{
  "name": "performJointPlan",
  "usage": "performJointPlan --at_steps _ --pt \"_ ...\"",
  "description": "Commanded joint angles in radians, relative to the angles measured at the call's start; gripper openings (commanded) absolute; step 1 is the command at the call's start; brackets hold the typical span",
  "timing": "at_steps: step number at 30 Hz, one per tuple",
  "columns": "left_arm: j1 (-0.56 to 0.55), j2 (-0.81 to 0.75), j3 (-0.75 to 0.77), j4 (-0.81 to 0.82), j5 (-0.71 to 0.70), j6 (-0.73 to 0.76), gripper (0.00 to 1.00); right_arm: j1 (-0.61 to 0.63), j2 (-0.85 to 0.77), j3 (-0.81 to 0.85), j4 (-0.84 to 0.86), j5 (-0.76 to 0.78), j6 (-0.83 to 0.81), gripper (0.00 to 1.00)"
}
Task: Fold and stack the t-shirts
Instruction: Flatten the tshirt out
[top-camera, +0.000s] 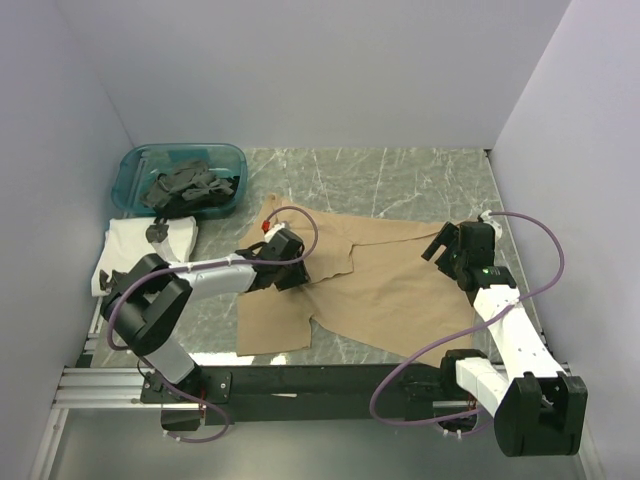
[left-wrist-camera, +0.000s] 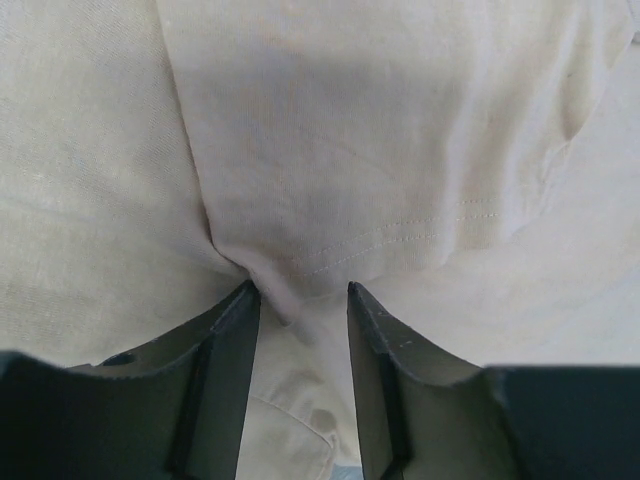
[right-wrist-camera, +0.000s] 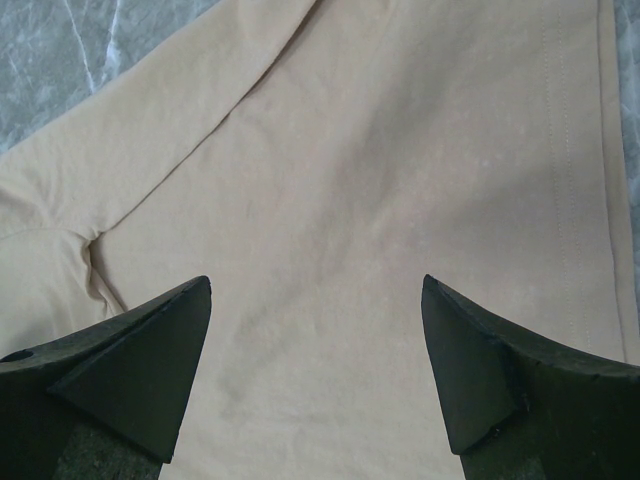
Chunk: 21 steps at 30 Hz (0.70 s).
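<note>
A tan t-shirt lies spread and rumpled on the marble table. My left gripper is down on the shirt's left part, by a sleeve. In the left wrist view the shirt fills the frame and the left gripper is partly open, with a raised fold of cloth against its left finger. My right gripper hovers over the shirt's right side. In the right wrist view the right gripper is wide open and empty above flat cloth near a hem.
A teal bin of dark clothes stands at the back left. A white folded shirt lies at the left edge. Grey walls close in the table on three sides.
</note>
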Motion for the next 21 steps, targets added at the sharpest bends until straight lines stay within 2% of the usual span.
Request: performJointPlan --at_steps 1,7,12,15,21 --pt "-0.005 0.005 0.045 -0.012 -0.037 -0.005 0.45 -0.002 0.001 -0.01 0.026 -0.002 -0.01 0.91" --pt "-0.005 -0.026 0.048 -0.088 -0.048 -0.005 0.47 -0.002 0.003 -0.01 0.028 0.001 -0.012 0.91" --pt "-0.005 -0.087 0.027 -0.082 -0.032 -0.004 0.46 -0.002 0.011 -0.01 0.029 0.002 -0.012 0.91" --pt "-0.005 -0.092 0.048 -0.087 -0.002 0.001 0.46 -0.002 0.014 -0.009 0.029 -0.001 -0.013 0.91" --pt "-0.005 -0.04 0.074 -0.125 -0.034 -0.001 0.43 -0.002 0.023 -0.007 0.028 -0.001 -0.016 0.91"
